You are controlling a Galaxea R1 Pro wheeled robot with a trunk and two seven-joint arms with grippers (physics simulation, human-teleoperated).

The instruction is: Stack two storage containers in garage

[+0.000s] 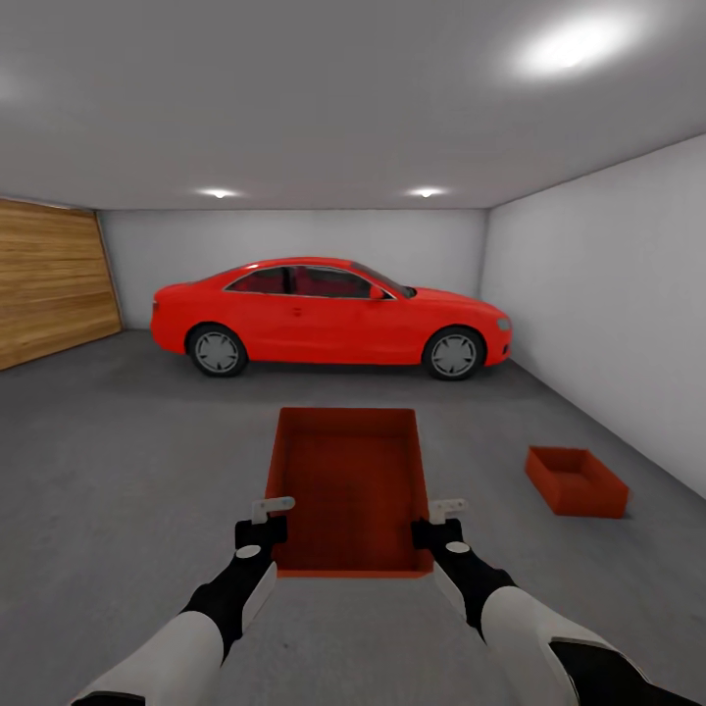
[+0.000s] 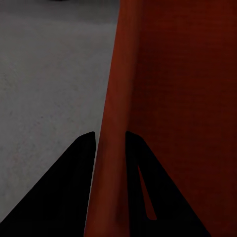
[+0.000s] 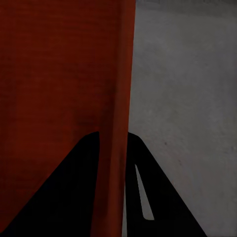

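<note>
I am in the garage, holding one orange-red storage container (image 1: 348,480) in front of me above the dark grey floor (image 1: 118,471). My left gripper (image 1: 270,515) is shut on its left wall (image 2: 113,123), with a dark finger on each side of that wall. On the opposite wall (image 3: 116,98) my right gripper (image 1: 441,518) is shut the same way. The other storage container (image 1: 576,480) sits open-topped on the floor to the right, close to the white wall.
A red coupe (image 1: 328,316) is parked crosswise ahead, beyond the held box. A wood-panelled door (image 1: 49,284) lines the left side and a white wall (image 1: 608,314) the right. Bare floor lies between me and the car.
</note>
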